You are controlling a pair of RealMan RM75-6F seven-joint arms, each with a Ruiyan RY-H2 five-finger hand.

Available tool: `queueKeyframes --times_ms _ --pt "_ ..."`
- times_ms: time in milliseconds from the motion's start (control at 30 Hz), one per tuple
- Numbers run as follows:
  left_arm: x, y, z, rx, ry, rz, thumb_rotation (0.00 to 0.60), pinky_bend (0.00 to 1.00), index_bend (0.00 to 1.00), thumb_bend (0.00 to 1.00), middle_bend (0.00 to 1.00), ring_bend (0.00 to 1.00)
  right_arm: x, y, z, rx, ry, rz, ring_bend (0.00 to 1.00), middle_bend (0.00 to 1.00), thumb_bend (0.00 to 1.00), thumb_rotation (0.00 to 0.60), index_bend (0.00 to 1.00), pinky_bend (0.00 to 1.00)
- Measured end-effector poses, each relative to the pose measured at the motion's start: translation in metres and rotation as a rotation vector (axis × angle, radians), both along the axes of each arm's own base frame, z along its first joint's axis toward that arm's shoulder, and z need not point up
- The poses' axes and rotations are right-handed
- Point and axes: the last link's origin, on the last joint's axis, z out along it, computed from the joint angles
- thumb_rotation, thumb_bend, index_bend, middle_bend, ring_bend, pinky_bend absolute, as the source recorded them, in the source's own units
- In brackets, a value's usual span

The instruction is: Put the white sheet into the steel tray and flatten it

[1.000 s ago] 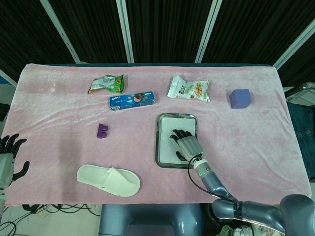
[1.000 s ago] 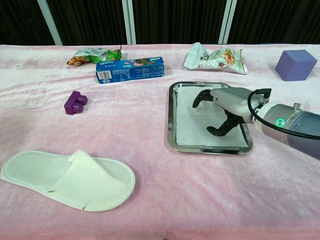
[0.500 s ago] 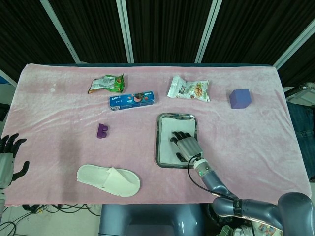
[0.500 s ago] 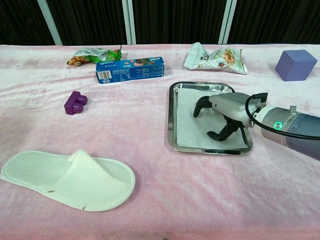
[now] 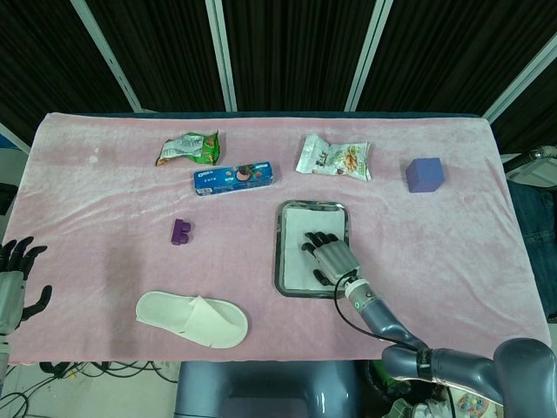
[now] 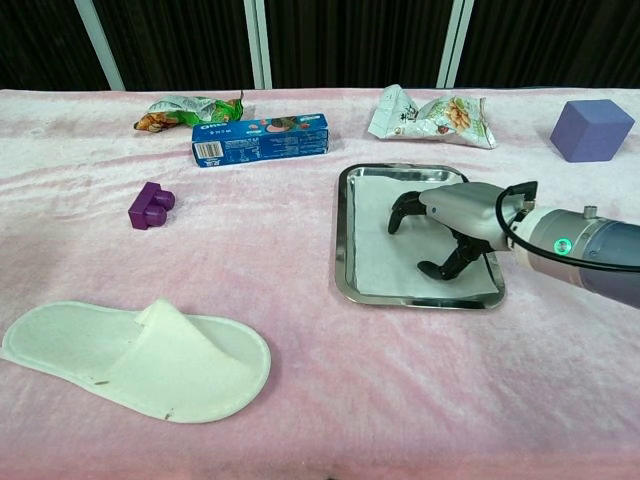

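The white sheet [image 5: 300, 239] [image 6: 385, 240] lies inside the steel tray [image 5: 280, 252] [image 6: 342, 240], filling most of its floor. My right hand [image 5: 329, 258] [image 6: 455, 215] is over the tray's near right part, palm down, fingers spread and bent, with fingertips [image 6: 432, 267] touching the sheet. It grips nothing. My left hand [image 5: 13, 279] shows only in the head view, over the table's left edge, fingers apart and empty.
A white slipper [image 5: 191, 319] [image 6: 140, 355] lies front left, a purple block [image 5: 181, 231] [image 6: 150, 205] left of the tray. A blue biscuit box [image 6: 260, 138], a green packet [image 6: 185, 108], a snack bag [image 6: 430, 115] and a purple cube [image 6: 590, 130] line the back.
My right hand slid a little toward the tray's near edge over the sheet, then eased back slightly. The left hand has not moved.
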Motion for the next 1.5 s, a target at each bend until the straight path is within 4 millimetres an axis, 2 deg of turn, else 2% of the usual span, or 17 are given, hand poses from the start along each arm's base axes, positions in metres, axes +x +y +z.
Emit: queueKeyframes --times_ms 1500 --pt "-0.0004 0.0006 -0.0002 -0.001 -0.003 0.003 0.600 0.00 0.19 0.38 0.06 0.00 0.0049 -0.0009 -0.0078 -0.001 -0.040 0.005 0.12 0.10 0.32 0.600 0.29 0.18"
